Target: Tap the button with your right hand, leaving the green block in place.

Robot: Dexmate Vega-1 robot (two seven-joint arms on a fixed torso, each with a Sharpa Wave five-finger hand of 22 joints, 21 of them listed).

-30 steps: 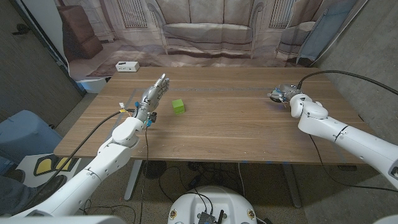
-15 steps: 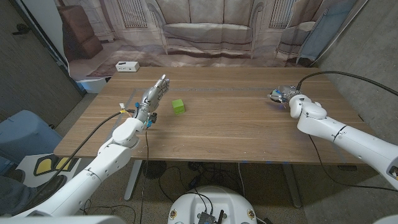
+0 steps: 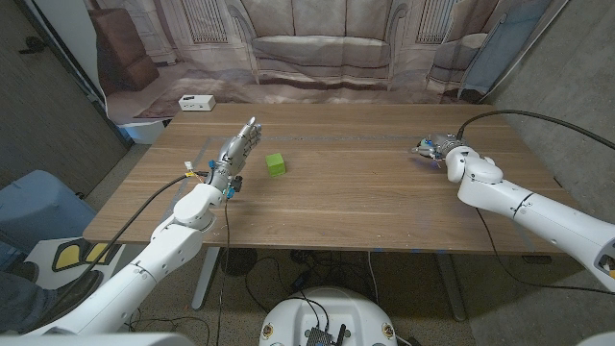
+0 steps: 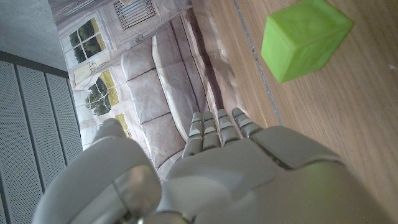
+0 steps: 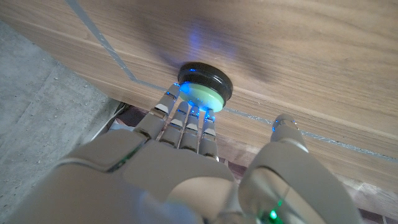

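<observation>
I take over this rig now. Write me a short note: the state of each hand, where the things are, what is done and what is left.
Right hand: empty, fingertips at the button, which glows blue.
Left hand: empty, fingers straight, beside the green block, not touching it.
Done: the right hand has reached the button; the block lies free on the table.
Left: finish the tap if needed, then lift the right hand away.

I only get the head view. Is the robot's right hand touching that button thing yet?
Observer: Yes, by the right wrist view. The right hand's fingertips rest on the round black button with a pale green top.
Operator: Is it lit up?
Observer: Blue light glows where the fingertips meet the button.
Operator: And the other hand, is it near the block?
Observer: In the left wrist view the left hand has straight fingers, with bare wooden table between them and the small green cube.
</observation>
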